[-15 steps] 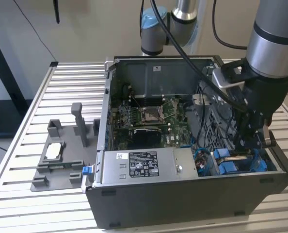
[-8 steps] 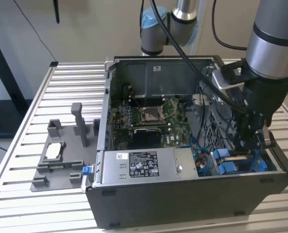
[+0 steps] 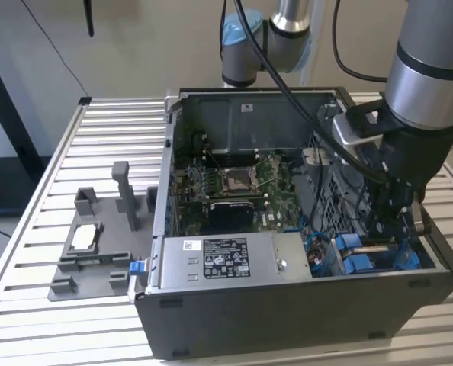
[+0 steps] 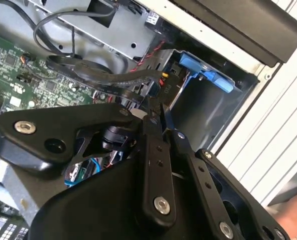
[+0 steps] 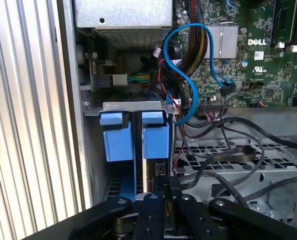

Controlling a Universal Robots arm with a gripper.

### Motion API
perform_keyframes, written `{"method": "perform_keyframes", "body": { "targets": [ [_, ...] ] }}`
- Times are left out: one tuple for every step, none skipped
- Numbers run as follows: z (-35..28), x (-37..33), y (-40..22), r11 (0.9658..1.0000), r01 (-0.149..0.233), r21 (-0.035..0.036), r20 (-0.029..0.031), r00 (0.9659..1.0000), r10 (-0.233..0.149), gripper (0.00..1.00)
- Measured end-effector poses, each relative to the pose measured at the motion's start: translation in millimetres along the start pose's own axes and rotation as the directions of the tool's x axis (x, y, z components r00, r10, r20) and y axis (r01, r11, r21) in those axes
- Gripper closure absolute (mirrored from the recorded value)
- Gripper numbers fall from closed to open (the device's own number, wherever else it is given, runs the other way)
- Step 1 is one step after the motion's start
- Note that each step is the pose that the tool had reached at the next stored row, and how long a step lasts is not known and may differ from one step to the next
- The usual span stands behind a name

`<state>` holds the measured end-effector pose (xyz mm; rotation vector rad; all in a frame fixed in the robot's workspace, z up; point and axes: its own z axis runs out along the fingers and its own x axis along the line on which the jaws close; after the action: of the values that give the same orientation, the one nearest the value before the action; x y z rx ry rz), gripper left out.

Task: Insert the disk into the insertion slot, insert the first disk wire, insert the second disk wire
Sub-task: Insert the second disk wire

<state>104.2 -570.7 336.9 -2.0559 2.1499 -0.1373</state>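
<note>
Gripper (image 3: pixel 389 221) — lowered into the open computer case (image 3: pixel 303 305) at the corner toward the exterior view's right, on the arm (image 3: pixel 428 84). In the first wrist view the gripper (image 5: pixel 161 187) has its black fingers (image 5: pixel 152 210) drawn close together on the edge of a thin upright piece that runs straight ahead of the tips; whether that piece is the disk cannot be told. In the second wrist view the gripper (image 4: pixel 156 112) shows the same narrow closure, the tips nearly meeting. Insertion slot (image 5: pixel 133 150) — dark metal bay directly beyond the fingertips, with two blue plastic fittings (image 5: pixel 117 140) standing side by side, both to one side of the line of the fingers; in the exterior view the insertion slot (image 3: pixel 379 255) lies just beneath the gripper with its blue parts showing. Blue cable (image 5: pixel 188 75) — looped past the bay, beyond the fingertips, running to the motherboard (image 5: pixel 268 65). Black cables (image 5: pixel 233 155) — draped over the perforated metal floor beside the fingers. Power-supply box (image 3: pixel 219 259) — against the case's near wall, well apart from the gripper. Grey fixture (image 3: pixel 97 244) — outside the case on the slatted table (image 3: pixel 28 305), far from the fingers.
</note>
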Motion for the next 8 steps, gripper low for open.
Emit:
{"method": "perform_keyframes", "body": {
  "targets": [
    [0.1,0.0,0.0,1.0000,0.000,0.0000,-0.0001,1.0000,0.000,0.84],
    [0.9,0.2,0.2,1.0000,0.000,0.0000,0.0003,1.0000,0.000,0.84],
    [1.4,0.2,0.2,1.0000,0.000,0.0000,-0.0002,1.0000,0.000,0.84],
    [1.9,0.3,0.3,1.0000,0.000,0.0000,-0.0005,1.0000,0.000,0.84],
    [2.4,0.4,0.4,1.0000,0.000,0.0000,-0.0006,1.0000,0.000,0.84],
    [2.6,0.4,0.4,1.0000,0.000,-0.0001,-0.0004,1.0000,0.000,0.84],
    [2.7,0.4,0.5,1.0000,0.000,0.0000,-0.0003,1.0000,0.000,0.84],
    [3.0,0.4,0.5,1.0000,0.000,0.0000,0.0000,1.0000,0.000,0.84]
  ]
}}
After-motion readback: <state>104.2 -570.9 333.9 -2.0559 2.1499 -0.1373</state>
